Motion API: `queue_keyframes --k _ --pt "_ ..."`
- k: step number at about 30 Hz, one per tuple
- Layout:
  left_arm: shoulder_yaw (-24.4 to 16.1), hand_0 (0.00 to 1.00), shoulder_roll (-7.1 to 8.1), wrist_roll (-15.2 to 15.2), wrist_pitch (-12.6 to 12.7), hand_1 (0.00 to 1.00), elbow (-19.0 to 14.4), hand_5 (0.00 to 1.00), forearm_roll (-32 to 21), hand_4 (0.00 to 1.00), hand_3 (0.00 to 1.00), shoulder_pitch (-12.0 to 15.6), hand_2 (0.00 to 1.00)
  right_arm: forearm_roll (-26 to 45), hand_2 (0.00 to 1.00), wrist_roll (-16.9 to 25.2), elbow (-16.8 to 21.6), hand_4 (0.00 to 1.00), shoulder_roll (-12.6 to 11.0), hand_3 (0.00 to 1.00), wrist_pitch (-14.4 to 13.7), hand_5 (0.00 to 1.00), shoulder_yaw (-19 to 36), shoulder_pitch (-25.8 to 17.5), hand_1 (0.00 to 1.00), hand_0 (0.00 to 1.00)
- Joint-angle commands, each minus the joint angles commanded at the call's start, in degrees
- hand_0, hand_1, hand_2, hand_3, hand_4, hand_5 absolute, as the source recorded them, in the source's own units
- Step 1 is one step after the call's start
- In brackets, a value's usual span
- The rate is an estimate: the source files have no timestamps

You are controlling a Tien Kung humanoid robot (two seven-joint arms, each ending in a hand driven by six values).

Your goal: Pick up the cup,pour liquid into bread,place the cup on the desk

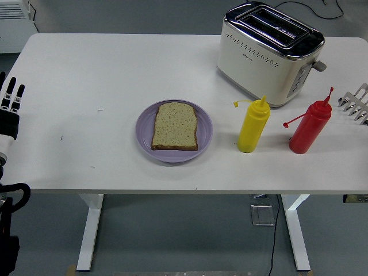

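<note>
At table centre a bread slice (175,126) lies flat on a purple plate (144,135), no sauce visible on it. Yellow squeeze bottle (253,125) and red one (310,127) stand upright at its 3 o'clock – no cup seen. Left hand (10,106) at 9 o'clock edge, fingers straight, empty; right hand (356,103) out of view. Fits pre-pick or bottle already set back – can't tell which.

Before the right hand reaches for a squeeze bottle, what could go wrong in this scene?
1. The red bottle and the yellow bottle stand close together, caps open; grasping one may knock over the other.
2. The toaster stands just behind them, so a reach from the right hand has little room.
3. The bread almost fills the purple plate; sauce poured off-centre could land on the table.
</note>
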Motion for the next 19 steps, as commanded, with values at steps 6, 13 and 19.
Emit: queue_keyframes --k 6,13,19 --pt "0.2 0.792 0.07 0.0 0.0 0.748 -0.1 0.989 0.0 0.505 0.711 0.1 0.75 -0.5 0.729 0.1 -0.4 0.511 0.2 0.732 0.0 0.577 0.5 -0.1 0.719 0.775" --pt "0.1 0.792 0.06 0.0 0.0 0.749 -0.2 0.99 -0.1 0.506 0.711 -0.1 0.751 -0.6 0.729 0.0 -0.4 0.506 0.4 0.731 0.1 0.572 0.8 0.1 0.719 0.774" --pt "-0.2 0.793 0.05 0.0 0.0 0.75 -0.3 0.99 -0.1 0.507 0.712 -0.3 0.751 -0.3 0.728 0.0 -0.4 0.499 0.4 0.73 0.3 0.565 0.8 0.3 0.717 0.772"
